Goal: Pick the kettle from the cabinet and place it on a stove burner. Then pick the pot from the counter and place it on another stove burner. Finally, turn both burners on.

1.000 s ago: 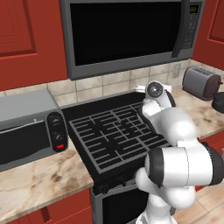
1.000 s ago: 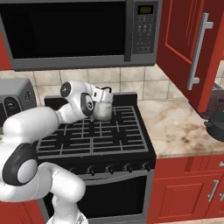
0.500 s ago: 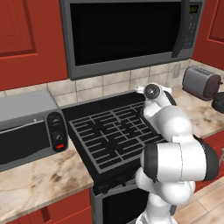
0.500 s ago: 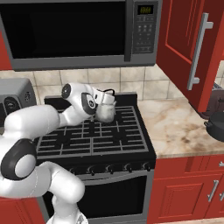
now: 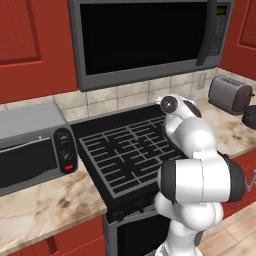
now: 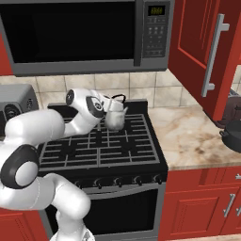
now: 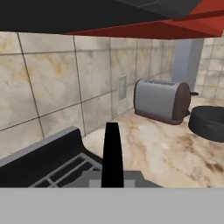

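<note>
Since the picture of 1 second back, the arm has swung the kettle [image 6: 115,117] a little further right and back over the stove [image 6: 101,155], toward its rear right corner. From the right base camera the gripper [image 6: 112,104] is seen shut on the kettle's black loop handle, with the silvery body hanging below it just above the black grates; whether the body touches the grate cannot be told. From the left base camera the arm's own white links cover the kettle and the hand, but that side shows what the other cuts off: most of the toaster oven [image 5: 35,145] on the counter [image 5: 45,210] left of the stove, and the chrome toaster [image 5: 228,94] far right.

Along the hand camera, 1 dark upright strip of the handle [image 7: 112,153] stands between the closed jaws, with the stove's rear edge to the left of it. Beyond lie the toaster and the pot [image 7: 209,122], both standing on the marbled counter right of the stove, near each other; nothing can be seen inside the pot. A red cabinet [image 6: 202,52] door hangs open above that stretch of counter.
</note>
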